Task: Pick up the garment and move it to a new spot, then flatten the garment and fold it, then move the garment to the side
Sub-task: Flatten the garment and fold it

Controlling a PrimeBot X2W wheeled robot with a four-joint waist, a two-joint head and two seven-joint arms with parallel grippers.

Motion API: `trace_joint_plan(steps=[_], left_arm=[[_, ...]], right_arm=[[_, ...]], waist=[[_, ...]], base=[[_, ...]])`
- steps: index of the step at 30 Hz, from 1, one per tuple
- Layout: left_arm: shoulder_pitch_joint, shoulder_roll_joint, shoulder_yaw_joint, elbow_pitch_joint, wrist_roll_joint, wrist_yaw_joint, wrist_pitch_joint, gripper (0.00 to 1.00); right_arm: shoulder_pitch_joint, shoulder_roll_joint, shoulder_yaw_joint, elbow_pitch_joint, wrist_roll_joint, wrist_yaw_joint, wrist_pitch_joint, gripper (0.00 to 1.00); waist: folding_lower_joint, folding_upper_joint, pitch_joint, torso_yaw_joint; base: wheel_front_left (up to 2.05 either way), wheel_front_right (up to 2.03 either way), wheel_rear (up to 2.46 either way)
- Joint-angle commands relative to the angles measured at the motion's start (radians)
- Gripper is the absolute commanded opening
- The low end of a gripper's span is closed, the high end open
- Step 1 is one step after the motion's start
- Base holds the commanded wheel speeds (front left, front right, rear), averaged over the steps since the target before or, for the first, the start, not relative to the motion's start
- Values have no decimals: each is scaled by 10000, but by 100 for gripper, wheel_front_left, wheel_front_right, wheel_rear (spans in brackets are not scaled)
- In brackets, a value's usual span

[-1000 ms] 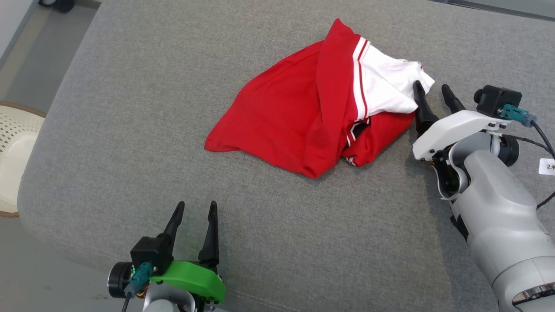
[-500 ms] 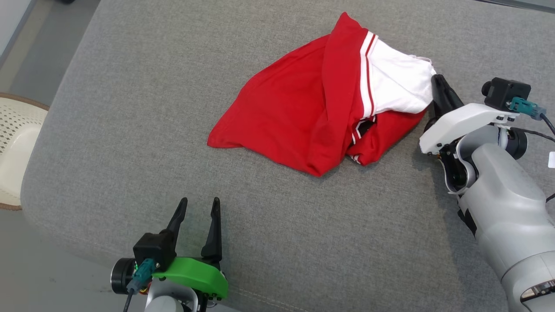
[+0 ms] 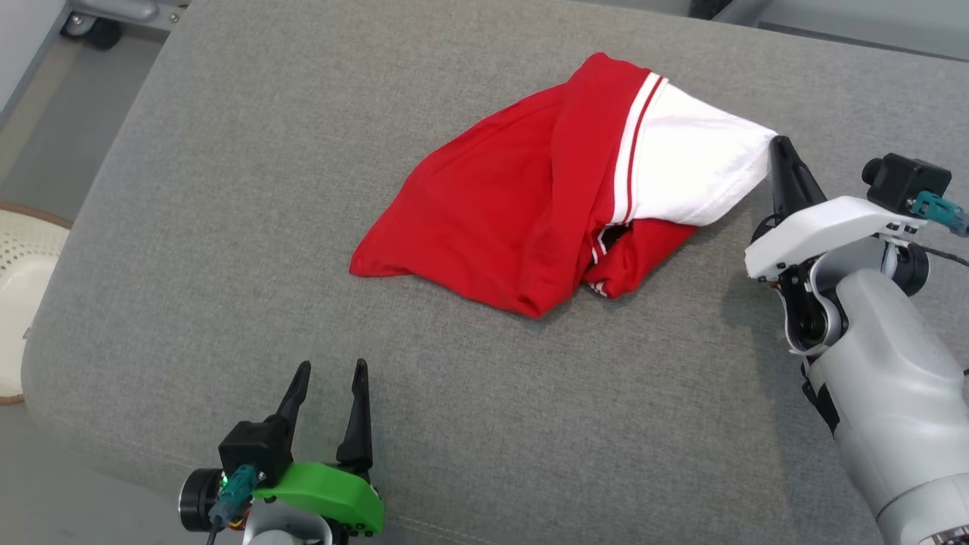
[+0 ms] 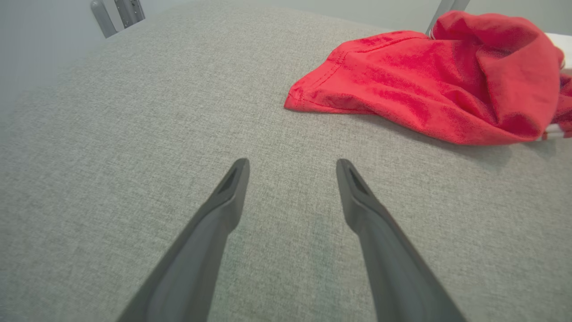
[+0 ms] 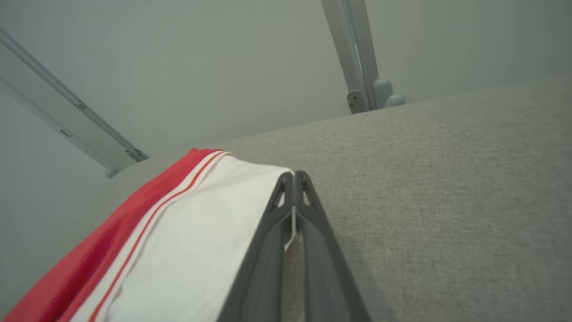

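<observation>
Red and white garment [image 3: 530, 204] lying crumpled toward the far right of the grey cushion [image 3: 227, 227], right gripper [image 3: 780, 144] pinching its white corner, fingers pressing together on the cloth, left gripper [image 3: 331, 365] hovering near the cushion's front edge, fingers standing spread, well apart from the garment.

You have one garment [image 3: 492, 204], one cushion [image 3: 227, 189], one basket [image 3: 23, 265], one caster [image 3: 97, 32]. Two grippers in your count: left gripper [image 3: 331, 367], right gripper [image 3: 780, 141].

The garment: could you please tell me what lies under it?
The grey cushion lies under the garment; whatever else its folds cover is hidden.
</observation>
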Motion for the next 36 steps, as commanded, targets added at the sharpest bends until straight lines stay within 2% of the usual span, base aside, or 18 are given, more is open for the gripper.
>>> trace_joint_plan(steps=[1,5,10,15,18,25,29,32,33,34,36], left_arm=[[129,36,135,11,98,-72,4,100],[381,36,471,80,365,-177,4,100],[682,37,761,130,486,-272,4,100],[955,39,1049,171,474,-273,4,100],[960,33,1061,189,480,-324,4,100],[1142,39,1126,245,525,-345,4,100],[1224,39,1137,339,571,-393,4,100],[1278,39,1174,451,648,-346,4,100],[1316,39,1198,525,678,-328,4,100],[1338,39,1214,577,708,-310,4,100],[1371,40,1299,620,785,-246,4,100]], right_arm=[[404,55,-167,-252,18,-9,-27,0],[1447,124,-676,-1086,85,-9,-29,0],[2715,48,-905,-2029,273,-9,-27,0],[3982,-158,-157,-3344,548,-7,-27,0],[4447,-289,-105,-3801,757,-10,-28,0],[5892,-46,-135,-4708,1261,-6,12,0],[6428,43,-358,-4430,1061,-6,33,0],[6726,84,-362,-3876,484,-6,40,0],[6773,77,-384,-3646,215,-6,28,45],[6826,30,-374,-3420,-200,-6,13,100],[6874,121,-597,-3158,-802,-6,-20,100]], waist=[[0,86,-671,-613],[0,86,-1632,-1514],[0,86,-2323,-2468],[0,86,-2689,-3271],[0,86,-2746,-3450],[0,86,-2880,-3740],[0,86,-2988,-3731],[0,86,-3116,-3678],[0,86,-3171,-3661],[0,86,-3233,-3641],[0,86,-3356,-3620]], base=[[0,0,0],[0,0,0],[0,0,0],[0,0,0],[0,0,0],[0,0,0],[0,0,0],[0,0,0],[0,0,0],[0,0,0],[0,0,0]])
